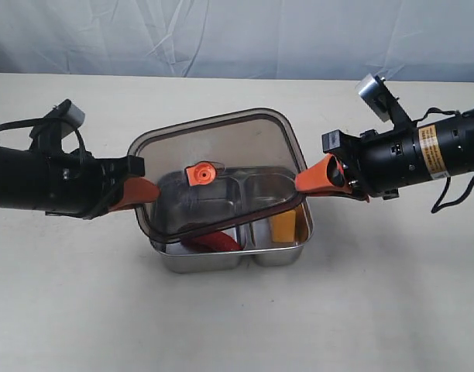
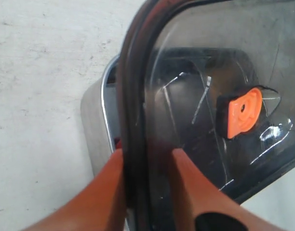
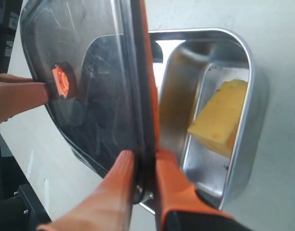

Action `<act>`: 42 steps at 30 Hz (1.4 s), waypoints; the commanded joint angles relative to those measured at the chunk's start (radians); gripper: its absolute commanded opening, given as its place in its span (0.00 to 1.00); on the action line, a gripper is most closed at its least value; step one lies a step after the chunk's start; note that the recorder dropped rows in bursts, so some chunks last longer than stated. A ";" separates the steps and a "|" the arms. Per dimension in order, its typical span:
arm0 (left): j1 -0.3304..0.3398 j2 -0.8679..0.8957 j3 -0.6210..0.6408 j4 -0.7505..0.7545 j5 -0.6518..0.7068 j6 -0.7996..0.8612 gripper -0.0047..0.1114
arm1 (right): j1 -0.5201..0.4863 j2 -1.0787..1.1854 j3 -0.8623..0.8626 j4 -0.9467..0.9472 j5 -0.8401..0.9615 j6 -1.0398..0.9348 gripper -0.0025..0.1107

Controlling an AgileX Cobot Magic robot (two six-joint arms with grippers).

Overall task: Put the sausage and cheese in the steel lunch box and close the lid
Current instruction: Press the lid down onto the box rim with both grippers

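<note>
Orange-tipped and only partly closed, the left gripper [image 1: 148, 188] pinches the lid [image 1: 221, 143] at its 9 o'clock edge. The right gripper [image 1: 307, 180] is clamped on the 3 o'clock edge, one finger on top of the smoky plastic and one underneath by the orange seal [image 3: 147, 72].

Held between the two arms, the lid hangs tilted over the box [image 1: 221, 263]. It sits too far toward 12 o'clock, so a strip of the box at 6 o'clock is uncovered. Whether the lid's low edge touches the steel rim cannot be told. The valve [image 1: 200, 173] at the lid's centre sits above the 9 o'clock compartment.

Both foods are already in. The sausage [image 1: 214, 244] lies in the 9 o'clock compartment, and the cheese [image 1: 282, 226] leans in the 3 o'clock one.

Only the closing appears to be left, and it calls for both arms moving together:
- Level the lid.
- Draw it toward 6 o'clock until all four rounded corners sit over the rim.
- Lower it flat so the seal meets the steel all round.

If one arm leads, the lid is likely to twist in the pinch or catch on one side. Nothing holds the box on the worktop [image 1: 237, 333], so a sideways push could slide it. The downward press should be straight, and the grippers should let go only once the lid is seated.
</note>
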 commanded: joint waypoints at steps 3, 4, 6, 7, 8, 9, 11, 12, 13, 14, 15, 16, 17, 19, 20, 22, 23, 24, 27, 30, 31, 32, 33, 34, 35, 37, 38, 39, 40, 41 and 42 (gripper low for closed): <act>-0.042 0.006 -0.013 -0.022 0.082 -0.014 0.04 | 0.027 -0.016 0.058 0.037 -0.166 0.005 0.01; -0.042 0.006 -0.015 -0.024 0.078 -0.014 0.04 | 0.027 -0.016 0.067 0.037 -0.166 0.005 0.01; -0.042 0.006 -0.016 -0.031 0.059 -0.014 0.04 | 0.027 -0.022 0.078 0.037 -0.166 0.002 0.01; -0.042 0.006 -0.016 -0.044 0.047 -0.014 0.04 | 0.027 -0.021 0.083 0.037 -0.162 0.002 0.01; -0.042 0.006 -0.016 -0.047 0.038 -0.014 0.04 | 0.027 -0.021 0.083 0.037 -0.157 0.002 0.01; -0.042 0.006 -0.016 -0.051 0.027 -0.014 0.04 | 0.027 -0.021 0.085 0.037 -0.148 0.002 0.01; -0.042 0.006 -0.016 -0.051 0.011 -0.005 0.04 | 0.027 -0.021 0.085 0.037 -0.143 0.002 0.01; -0.042 0.006 -0.016 -0.051 0.001 0.002 0.04 | 0.027 -0.021 0.085 0.037 -0.143 0.002 0.01; -0.042 0.006 -0.016 -0.056 -0.009 0.005 0.04 | 0.027 -0.021 0.085 0.037 -0.143 0.002 0.01; -0.042 0.006 -0.016 -0.064 -0.014 0.007 0.04 | 0.027 -0.021 0.085 0.037 -0.146 0.005 0.01; -0.042 0.006 -0.016 -0.068 -0.014 0.013 0.04 | 0.027 -0.021 0.085 0.037 -0.148 0.005 0.01; -0.042 0.006 -0.019 -0.064 -0.014 0.018 0.04 | 0.027 -0.021 0.085 0.037 -0.152 0.005 0.01; -0.042 0.006 -0.022 -0.062 -0.012 0.018 0.04 | 0.027 -0.021 0.087 0.037 -0.158 0.005 0.01; -0.050 0.006 -0.025 -0.062 -0.009 0.018 0.04 | 0.027 -0.021 0.098 0.037 -0.157 0.005 0.01; -0.060 0.006 -0.032 -0.062 -0.007 0.018 0.04 | 0.027 -0.021 0.107 0.037 -0.157 0.005 0.01; -0.091 0.006 -0.047 -0.050 -0.004 0.020 0.04 | 0.025 -0.021 0.126 0.037 -0.133 -0.007 0.01; -0.104 0.006 -0.053 -0.047 -0.016 0.020 0.04 | 0.025 -0.021 0.136 0.037 -0.123 -0.007 0.01; -0.122 0.006 -0.059 -0.044 -0.034 0.020 0.04 | 0.025 -0.021 0.141 0.037 -0.115 -0.013 0.01; -0.157 0.006 -0.066 -0.032 -0.125 0.013 0.04 | 0.025 -0.021 0.147 0.037 -0.113 -0.033 0.01; -0.159 0.008 -0.066 0.020 -0.120 -0.024 0.04 | 0.025 -0.021 0.147 0.037 -0.070 -0.033 0.01; -0.159 0.017 -0.066 0.082 -0.132 -0.074 0.04 | 0.025 -0.021 0.147 0.037 -0.033 -0.033 0.01; -0.159 0.022 -0.066 0.107 -0.132 -0.089 0.04 | 0.025 -0.021 0.144 0.037 -0.024 -0.033 0.01; -0.159 0.037 -0.066 0.169 -0.144 -0.137 0.04 | 0.025 -0.021 0.138 0.037 -0.017 -0.033 0.01; -0.159 0.045 -0.066 0.184 -0.149 -0.152 0.04 | 0.025 -0.021 0.133 0.037 -0.017 -0.033 0.01; -0.159 0.059 -0.066 0.188 -0.161 -0.152 0.04 | 0.025 -0.021 0.126 0.037 -0.017 -0.033 0.01; -0.159 0.068 -0.066 0.179 -0.181 -0.152 0.04 | 0.025 -0.021 0.122 0.037 -0.015 -0.033 0.01; -0.159 0.068 -0.066 0.179 -0.188 -0.152 0.04 | 0.025 -0.021 0.122 0.037 -0.013 -0.033 0.01; -0.159 0.068 -0.066 0.179 -0.186 -0.152 0.04 | 0.025 -0.021 0.122 0.037 -0.013 -0.033 0.01; -0.159 0.068 -0.066 0.181 -0.170 -0.152 0.04 | 0.025 -0.021 0.122 0.037 -0.016 -0.033 0.01; -0.159 0.068 -0.066 0.185 -0.155 -0.152 0.04 | 0.025 -0.021 0.122 0.037 -0.020 -0.033 0.01; -0.159 0.068 -0.066 0.198 -0.138 -0.150 0.04 | 0.025 -0.021 0.122 0.037 -0.024 -0.033 0.01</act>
